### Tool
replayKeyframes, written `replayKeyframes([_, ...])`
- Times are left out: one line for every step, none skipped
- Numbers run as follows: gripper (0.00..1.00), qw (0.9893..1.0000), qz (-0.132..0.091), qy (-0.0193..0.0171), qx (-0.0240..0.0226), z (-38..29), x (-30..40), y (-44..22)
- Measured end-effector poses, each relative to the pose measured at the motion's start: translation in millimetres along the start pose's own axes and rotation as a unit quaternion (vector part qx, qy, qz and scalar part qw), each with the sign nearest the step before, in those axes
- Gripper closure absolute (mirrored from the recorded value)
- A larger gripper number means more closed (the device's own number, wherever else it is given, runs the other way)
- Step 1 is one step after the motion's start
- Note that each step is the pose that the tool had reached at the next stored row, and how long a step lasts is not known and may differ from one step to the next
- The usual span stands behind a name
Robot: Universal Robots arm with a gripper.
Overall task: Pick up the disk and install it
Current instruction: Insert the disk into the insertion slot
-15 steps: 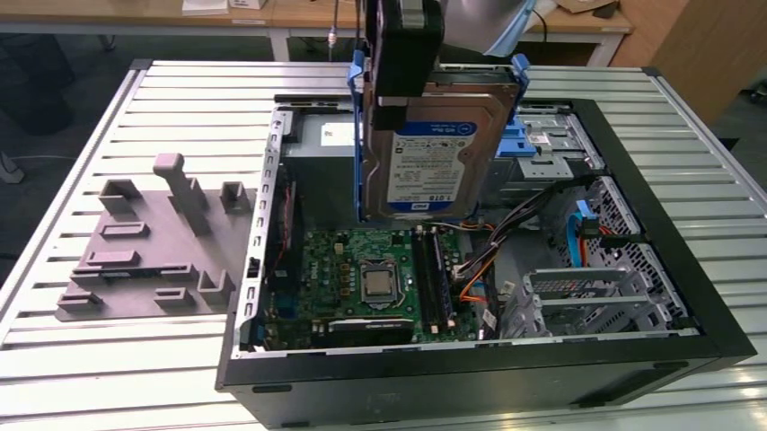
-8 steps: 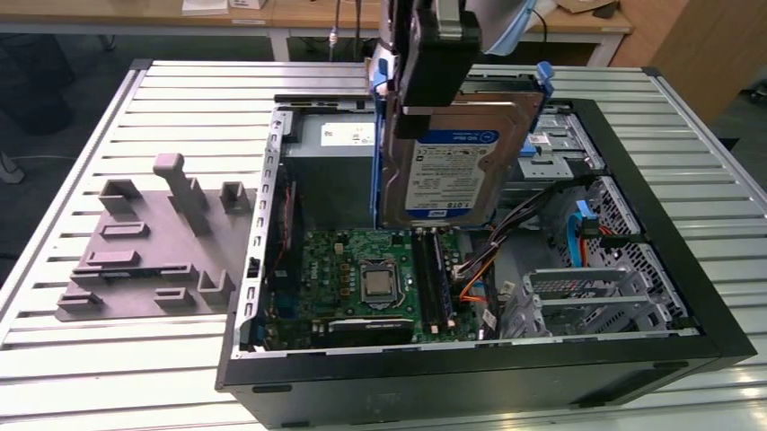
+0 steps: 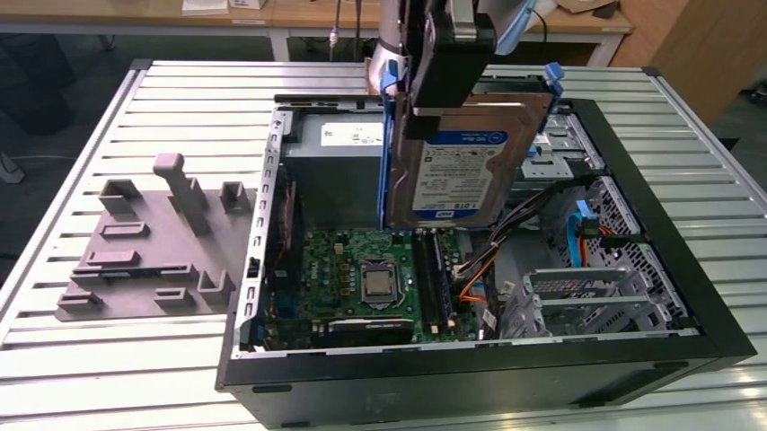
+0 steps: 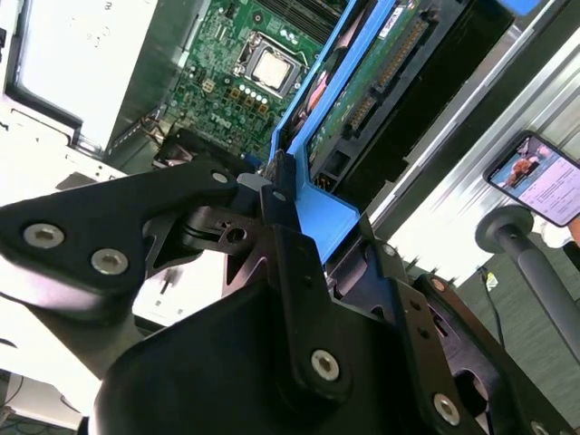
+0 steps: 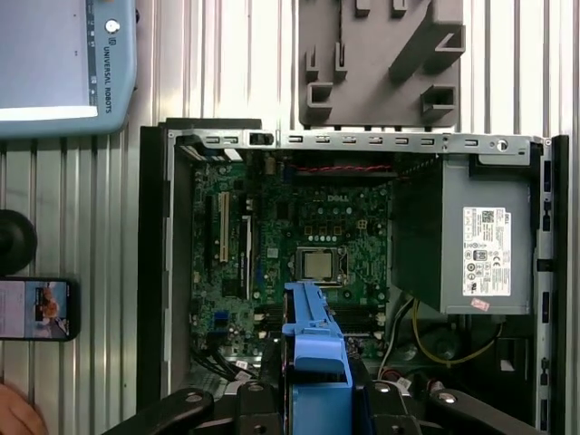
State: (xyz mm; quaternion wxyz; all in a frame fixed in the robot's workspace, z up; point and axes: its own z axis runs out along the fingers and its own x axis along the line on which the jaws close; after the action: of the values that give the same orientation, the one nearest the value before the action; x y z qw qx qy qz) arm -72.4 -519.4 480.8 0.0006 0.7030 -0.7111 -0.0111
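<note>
The disk [image 3: 462,171], a silver hard drive with a blue-and-white label in a blue plastic carrier frame, hangs on edge above the open computer case [image 3: 671,350]. My gripper [image 3: 446,76] is shut on its upper end. In the second wrist view the black fingers [image 4: 283,245] clamp the blue frame [image 4: 331,213], and the disk's green circuit side [image 4: 376,86] faces the camera. In the first wrist view the frame's blue edge [image 5: 314,349] sticks out from the gripper [image 5: 314,399] over the motherboard [image 5: 299,236].
Inside the case are the motherboard [image 3: 365,278], a grey power supply box [image 5: 480,245] with a white sticker, and a silver drive cage [image 3: 594,301]. A grey fixture plate [image 3: 150,247] lies on the slatted table [image 3: 72,359]. A phone [image 5: 34,309], a tablet-like screen [image 5: 63,63] and a hand [image 5: 14,412] are nearby.
</note>
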Motion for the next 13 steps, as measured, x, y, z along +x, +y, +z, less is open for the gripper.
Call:
replayKeyframes([0.64,1.0000,0.000,0.0000,0.0000,0.1,1.0,0.0])
replayKeyframes([0.64,1.0000,0.000,0.0001,0.0000,0.1,2.3,0.0])
replayKeyframes([0.64,1.0000,0.000,0.0000,0.0000,0.2,3.7,0.0])
replayKeyframes([0.64,1.0000,0.000,0.0000,0.0000,0.3,5.2,0.0])
replayKeyframes([0.64,1.0000,0.000,0.0000,0.0000,0.4,6.7,0.0])
replayKeyframes([0.64,1.0000,0.000,0.0000,0.0000,0.4,8.4,0.0])
replayKeyframes([0.64,1.0000,0.000,0.0001,0.0000,0.5,9.9,0.0])
replayKeyframes([0.64,1.0000,0.000,0.0000,0.0000,0.6,11.5,-0.1])
replayKeyframes([0.64,1.0000,0.000,0.0000,0.0000,0.6,13.5,-0.1])
replayKeyframes([0.64,1.0000,0.000,0.0001,-0.0001,0.5,15.2,-0.2])
replayKeyframes([0.64,1.0000,0.000,0.0001,0.0000,0.6,16.7,-0.5])
replayKeyframes([0.64,1.0000,0.000,0.0001,0.0000,0.6,17.9,-1.2])
replayKeyframes([0.64,1.0000,0.000,0.0000,0.0000,0.7,18.9,-2.4])
